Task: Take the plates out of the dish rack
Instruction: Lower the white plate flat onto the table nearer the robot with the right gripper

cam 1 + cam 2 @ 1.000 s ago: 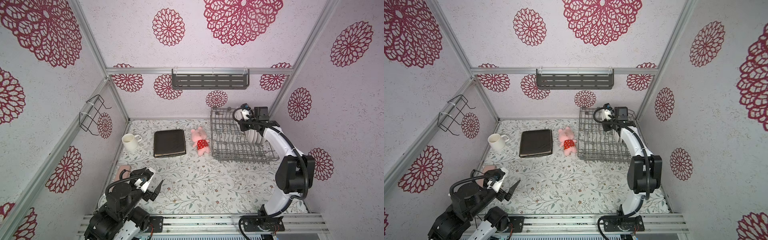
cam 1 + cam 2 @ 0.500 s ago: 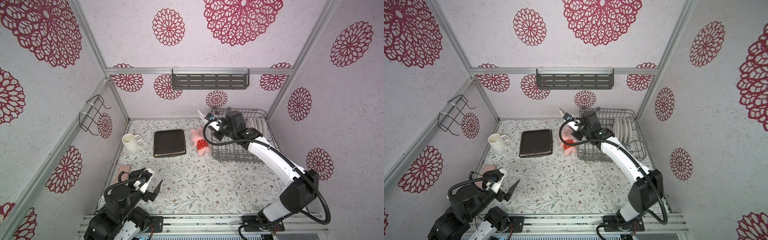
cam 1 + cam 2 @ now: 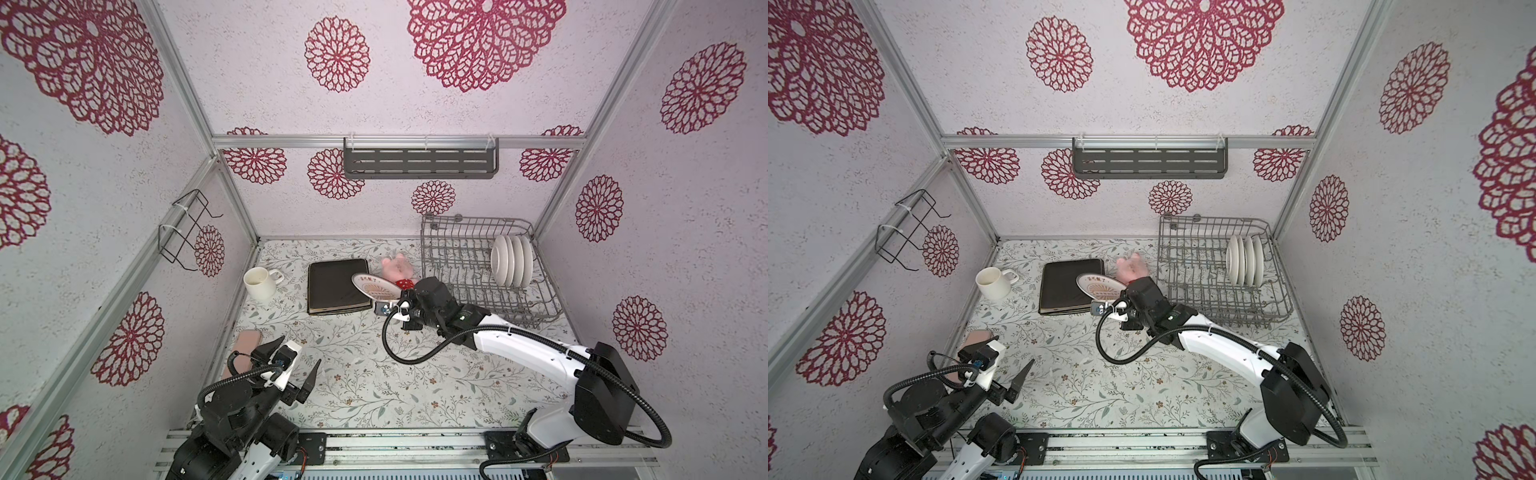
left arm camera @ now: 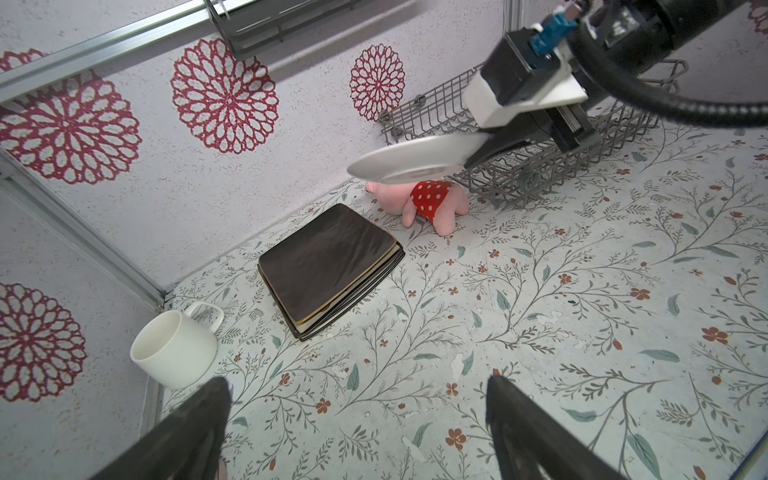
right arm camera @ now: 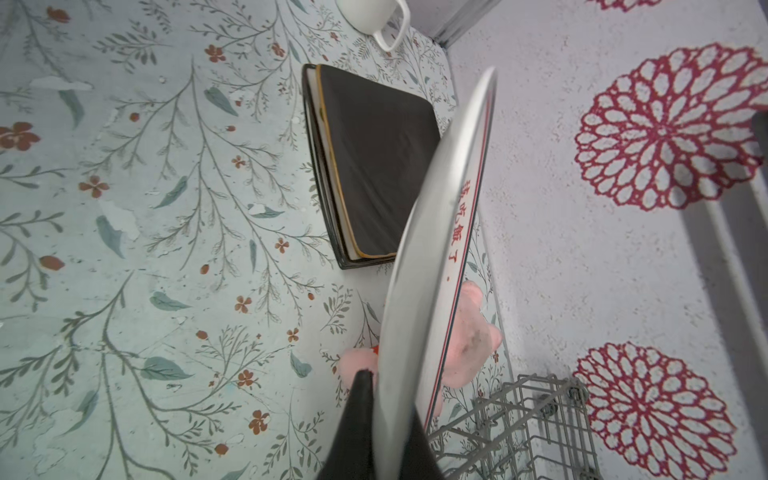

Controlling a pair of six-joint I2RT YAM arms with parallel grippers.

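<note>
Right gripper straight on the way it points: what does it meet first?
Probably the stack of square plates, met first by the round plate the right gripper holds; it rides high, though, and might clear.

On the rim of the round white plate [image 5: 428,270], red Chinese characters [image 5: 457,230], legibly "吃饭了".

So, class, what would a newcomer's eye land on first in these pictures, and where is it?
The right gripper clamps a round printed plate by its rim, held in mid-air between the dish rack and the stack of dark square plates. A row of white plates stands upright at the rack's right side, and a pink plush toy lies just left of the rack.
</note>
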